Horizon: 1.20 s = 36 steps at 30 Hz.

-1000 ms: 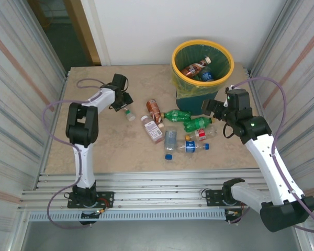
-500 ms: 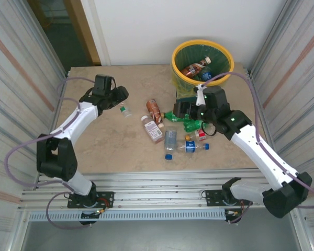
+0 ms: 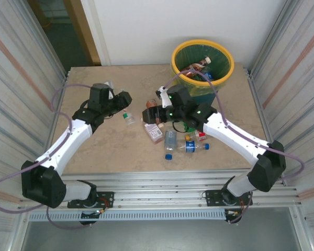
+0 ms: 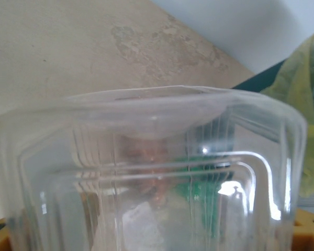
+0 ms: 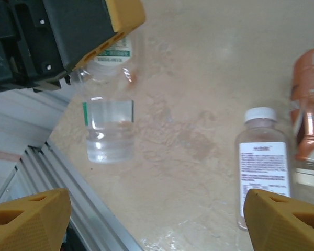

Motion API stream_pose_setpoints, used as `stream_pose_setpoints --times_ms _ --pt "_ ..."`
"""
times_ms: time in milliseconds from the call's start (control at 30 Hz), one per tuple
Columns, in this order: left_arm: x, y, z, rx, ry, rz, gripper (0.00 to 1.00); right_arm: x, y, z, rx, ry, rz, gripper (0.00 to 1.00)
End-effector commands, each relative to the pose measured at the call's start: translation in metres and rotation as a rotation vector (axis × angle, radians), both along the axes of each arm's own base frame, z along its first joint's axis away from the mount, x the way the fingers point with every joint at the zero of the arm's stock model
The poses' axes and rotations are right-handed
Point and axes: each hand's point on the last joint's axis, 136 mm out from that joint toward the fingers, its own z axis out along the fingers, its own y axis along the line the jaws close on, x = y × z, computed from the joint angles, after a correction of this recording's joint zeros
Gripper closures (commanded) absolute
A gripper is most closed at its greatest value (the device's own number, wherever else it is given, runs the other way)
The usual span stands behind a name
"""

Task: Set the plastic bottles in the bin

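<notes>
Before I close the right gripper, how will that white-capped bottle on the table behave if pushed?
The white-capped bottle lies on its side, so it may roll or slide when nudged. It looks small and plastic, so probably light. The brown bottle lies close beside it and might shift too.

Bright, even light from above leaves only faint soft shadows on the pale worktop (image 3: 120,151), sharp in the overhead view, whereas the clear bottle (image 4: 146,172) close against the left wrist lens is blurred, warped and flecked with white glints.
</notes>
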Motion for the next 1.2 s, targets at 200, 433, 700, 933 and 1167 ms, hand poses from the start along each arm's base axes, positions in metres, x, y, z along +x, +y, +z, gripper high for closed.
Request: stream_pose_setpoints --times_ms 200,433,700,933,1167 --pt "-0.024 -0.008 0.022 -0.127 -0.052 -0.018 0.53 -0.006 0.055 -0.004 -0.003 -0.022 0.145 0.20" --pt "-0.032 -0.007 0.024 -0.159 -0.059 -0.012 0.53 -0.010 0.082 -0.013 0.007 -0.002 0.212 0.27" --pt "-0.035 -0.007 0.028 -0.182 -0.071 -0.008 0.53 -0.017 0.100 -0.018 0.035 0.017 0.267 0.37" --pt "-0.037 -0.008 0.033 -0.193 -0.084 -0.012 0.52 -0.017 0.102 -0.022 0.034 0.027 0.265 0.60" --pt "-0.042 -0.004 0.044 -0.181 -0.127 -0.021 0.10 -0.013 0.093 -0.018 0.017 -0.001 0.228 0.76"
